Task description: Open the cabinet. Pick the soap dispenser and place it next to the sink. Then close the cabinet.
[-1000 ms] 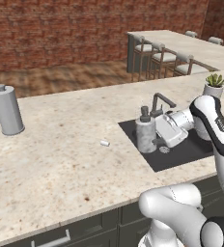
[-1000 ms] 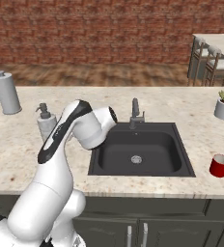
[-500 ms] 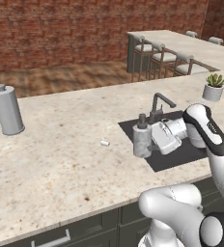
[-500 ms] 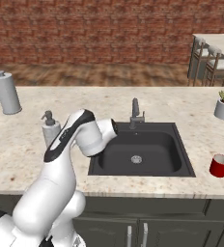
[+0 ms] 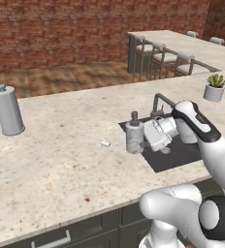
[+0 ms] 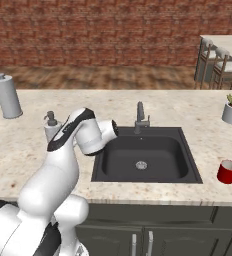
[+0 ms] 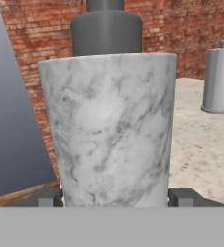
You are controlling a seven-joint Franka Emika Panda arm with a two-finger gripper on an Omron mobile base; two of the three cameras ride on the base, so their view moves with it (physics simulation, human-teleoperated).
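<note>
Now upright soap dispenser (image 7: pixel 109 130) between wide-spread jaws, tips flanking its base; gripped.

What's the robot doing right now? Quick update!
Hand shut on soap dispenser. Dispenser upright above counter, left of sink. Nothing in the way.

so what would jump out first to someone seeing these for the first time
The white arm's gripper reaches over the sink to the marbled soap dispenser, which it holds above the counter, left of the sink; in the hand view the bottle sits between the two fingertips. Next come the tall grey canister far left on the counter and the red mug right of the sink.
</note>
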